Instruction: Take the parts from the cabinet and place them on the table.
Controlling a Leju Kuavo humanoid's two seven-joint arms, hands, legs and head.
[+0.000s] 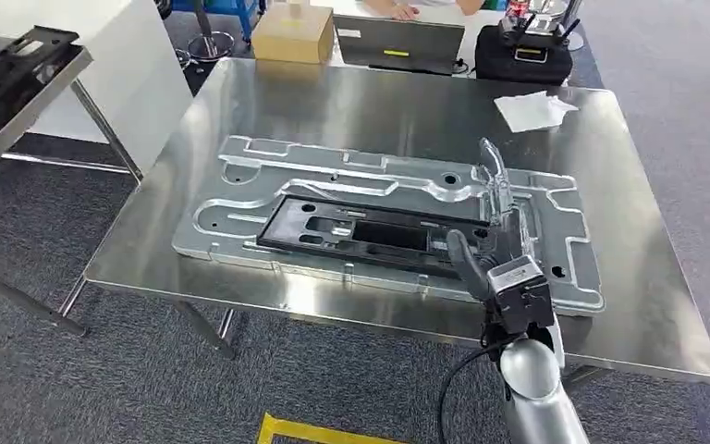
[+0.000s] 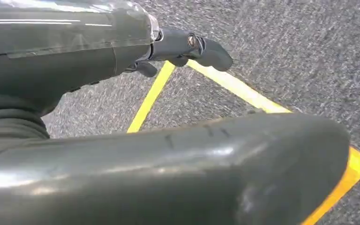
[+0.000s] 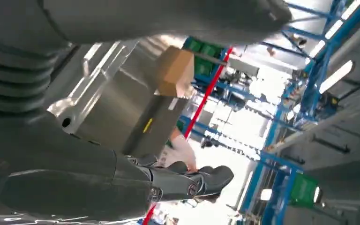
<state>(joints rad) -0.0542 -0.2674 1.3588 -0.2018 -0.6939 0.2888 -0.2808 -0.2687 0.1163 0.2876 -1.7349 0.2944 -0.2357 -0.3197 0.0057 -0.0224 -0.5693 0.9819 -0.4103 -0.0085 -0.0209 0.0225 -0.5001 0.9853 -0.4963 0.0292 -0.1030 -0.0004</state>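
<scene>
A long black frame part (image 1: 370, 233) lies flat on a large silver stamped plate (image 1: 240, 176), which rests on the steel table (image 1: 379, 102). My right hand (image 1: 504, 268) hovers over the black part's right end, with its fingers stretched out toward the far side. The narrow, shiny, clear-looking shape there is the hand's own film-covered fingers. In the right wrist view the right hand (image 3: 75, 187) holds nothing between thumb and fingers. My left hand (image 2: 122, 154) hangs over the grey carpet with straight fingers (image 2: 206, 49), holding nothing.
On the table's far side are a cardboard box (image 1: 293, 35), a grey case (image 1: 397, 42), a black bag (image 1: 522, 51) and a white sheet (image 1: 534, 109). A second steel table at the left carries another black frame (image 1: 9, 74). Yellow tape (image 1: 314, 433) marks the floor.
</scene>
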